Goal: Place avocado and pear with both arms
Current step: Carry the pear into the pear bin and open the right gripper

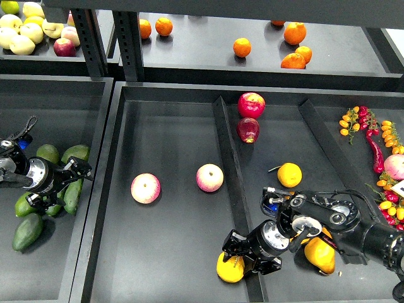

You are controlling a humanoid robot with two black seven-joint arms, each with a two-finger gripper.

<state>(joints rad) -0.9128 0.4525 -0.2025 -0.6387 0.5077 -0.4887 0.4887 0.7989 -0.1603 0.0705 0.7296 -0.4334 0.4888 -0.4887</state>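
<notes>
The dark green elongated avocado lies at my left gripper by the right wall of the left bin. The fingers stand on either side of it and are open. The golden yellow pear is in my right gripper, just left of the divider, at the front of the middle compartment. The gripper is closed on the pear's top. The pear's stem is hidden by the gripper.
Lighter green avocados lie around the left gripper. Two pink-yellow apples sit in the middle compartment. Another yellow fruit lies under my right arm and one behind it. Red fruits and oranges lie further back.
</notes>
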